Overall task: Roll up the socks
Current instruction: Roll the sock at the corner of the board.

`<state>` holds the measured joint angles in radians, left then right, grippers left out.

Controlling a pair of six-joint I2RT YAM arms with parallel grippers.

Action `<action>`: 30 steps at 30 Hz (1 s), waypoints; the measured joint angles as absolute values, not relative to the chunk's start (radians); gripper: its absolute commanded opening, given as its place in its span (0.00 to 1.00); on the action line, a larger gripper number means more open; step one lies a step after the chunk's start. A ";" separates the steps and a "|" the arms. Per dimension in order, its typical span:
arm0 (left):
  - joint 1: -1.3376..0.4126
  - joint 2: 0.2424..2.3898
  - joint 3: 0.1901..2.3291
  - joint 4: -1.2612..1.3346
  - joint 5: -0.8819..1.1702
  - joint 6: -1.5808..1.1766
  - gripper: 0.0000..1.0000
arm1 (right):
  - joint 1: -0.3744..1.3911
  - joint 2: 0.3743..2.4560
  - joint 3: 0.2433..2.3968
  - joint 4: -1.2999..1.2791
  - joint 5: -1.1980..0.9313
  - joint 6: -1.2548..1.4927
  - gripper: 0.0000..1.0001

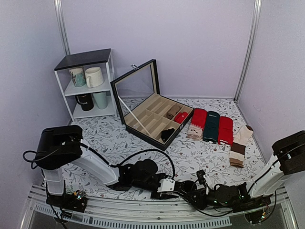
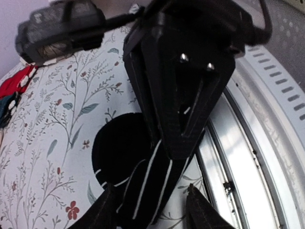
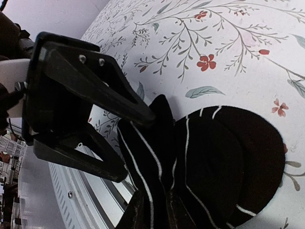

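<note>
The right gripper (image 2: 175,150) is matt black plastic. The sock (image 3: 214,162) in it is soft knit cloth. Beneath it the tabletop (image 2: 47,143) is matt printed fabric, and beside it runs a shiny metal rail (image 2: 248,143).

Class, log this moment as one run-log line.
left gripper: part open around striped sock | right gripper: shut on striped sock | site: table, near edge

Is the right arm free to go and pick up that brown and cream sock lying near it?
Probably not yet. The right arm has its jaws shut on the black striped sock, which the left arm has between its part-open jaws. Nothing blocks the way to the brown and cream sock once it lets go.
</note>
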<state>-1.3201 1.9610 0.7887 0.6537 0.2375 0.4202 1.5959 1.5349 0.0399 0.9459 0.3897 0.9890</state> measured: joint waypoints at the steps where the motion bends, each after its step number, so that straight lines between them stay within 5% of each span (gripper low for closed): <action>1: -1.320 1.976 0.792 0.653 0.243 0.422 0.49 | 1.596 1.535 0.039 0.947 0.390 0.991 0.14; 6: -1.320 2.008 0.804 0.656 0.258 0.427 0.46 | 1.596 1.535 0.039 0.950 0.389 0.995 0.14; 10: -1.319 2.020 0.820 0.649 0.260 0.435 0.21 | 1.596 1.535 0.039 0.950 0.387 0.995 0.14; 14: -1.312 2.025 0.839 0.627 0.266 0.437 0.14 | 1.596 1.535 0.039 0.951 0.386 0.996 0.14; 16: -1.311 2.025 0.841 0.621 0.272 0.438 0.01 | 1.596 1.535 0.039 0.951 0.386 0.999 0.14; 30: -1.304 1.998 0.901 0.445 0.302 0.350 0.00 | 1.596 1.526 0.039 0.947 0.384 1.010 0.26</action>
<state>-1.3041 1.9984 0.9009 0.4446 0.3019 0.3496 1.5959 1.5261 0.0387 0.9466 0.3843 1.0100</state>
